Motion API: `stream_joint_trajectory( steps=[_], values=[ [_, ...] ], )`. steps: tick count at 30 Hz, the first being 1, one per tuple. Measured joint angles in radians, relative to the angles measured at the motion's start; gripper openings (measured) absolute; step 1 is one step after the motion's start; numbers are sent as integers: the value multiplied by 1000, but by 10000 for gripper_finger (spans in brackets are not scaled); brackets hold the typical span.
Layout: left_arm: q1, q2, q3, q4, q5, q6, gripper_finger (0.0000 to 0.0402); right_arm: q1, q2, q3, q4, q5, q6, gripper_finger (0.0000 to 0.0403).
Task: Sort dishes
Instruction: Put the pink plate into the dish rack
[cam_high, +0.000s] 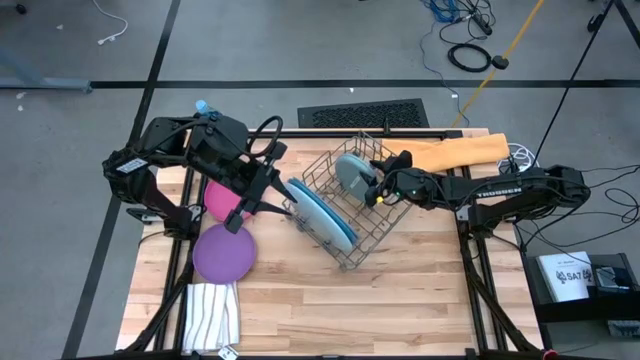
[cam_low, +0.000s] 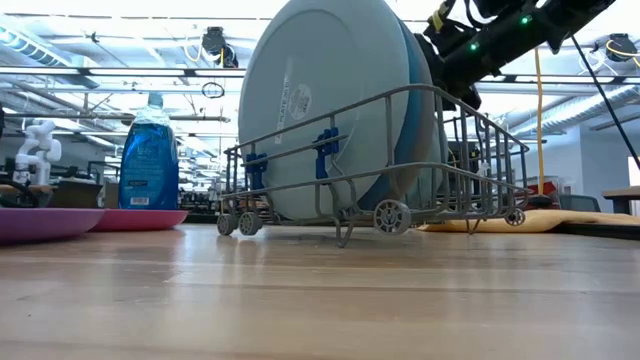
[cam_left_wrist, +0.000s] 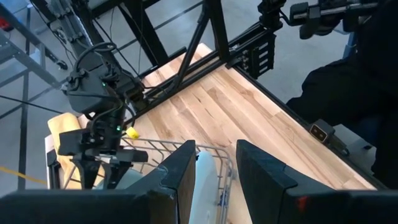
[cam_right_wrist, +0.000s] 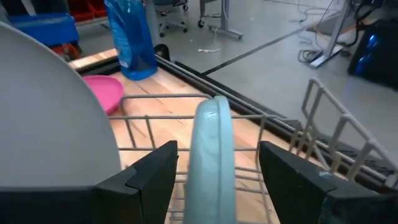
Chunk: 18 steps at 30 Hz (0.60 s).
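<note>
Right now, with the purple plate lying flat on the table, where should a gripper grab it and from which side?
Probably the rim of the purple plate. It lies flat on the table, so only the raised edge offers purchase. Come from above at its open side toward the table's middle, away from the magenta plate and striped cloth.
</note>
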Motion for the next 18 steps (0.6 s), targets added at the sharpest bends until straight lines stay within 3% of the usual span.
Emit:
stream_joint_trajectory(
  steps=[11, 18],
  values=[
    [0, 0, 0, -1, -5, -21, 118, 12, 0, 0, -10, 54, -241, 222],
    [0, 0, 0, -1, -5, -24, 118, 12, 0, 0, 21, 53, -282, 222]
  ],
)
